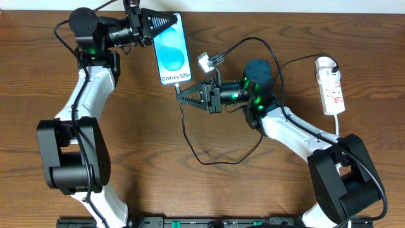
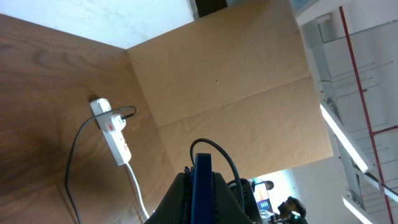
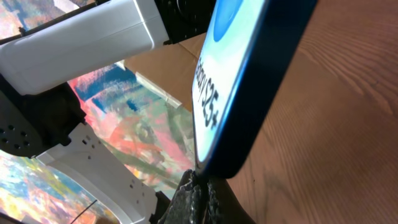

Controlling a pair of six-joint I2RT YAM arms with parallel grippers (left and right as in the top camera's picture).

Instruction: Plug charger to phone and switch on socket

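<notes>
1. Gripping the phone (image 1: 172, 52) at the end away from its "Galaxy S25+" text, left claw (image 1: 161, 26) clamped on it. In the left wrist view, showing the phone (image 2: 202, 168) edge-on between that claw's (image 2: 202, 183) fingers.
2. Pinching the charger (image 1: 183, 123) near its connector tip, right claw (image 1: 181, 95) closed on it, right at the phone's text end. In the right wrist view, showing claw (image 3: 200, 186) and tip meeting the phone's (image 3: 249, 81) lower edge. Not seeing enough to tell whether the tip is seated.
3. Judging the step in hand as mating tip to port. Doing it well means lining the tip up with the phone's long axis, centring it on that edge, pushing straight in with the left claw bracing, and avoiding side load.
4. Trailing the cable away from the phone's text end in a loop over the tabletop (image 1: 145, 139) toward the socket (image 1: 331, 88), well apart from the phone. Looking plugged in there already (image 2: 115, 137). Judging the switch-on as yet to come.
5. Counting: one phone, one charger, one socket, two claws.
</notes>
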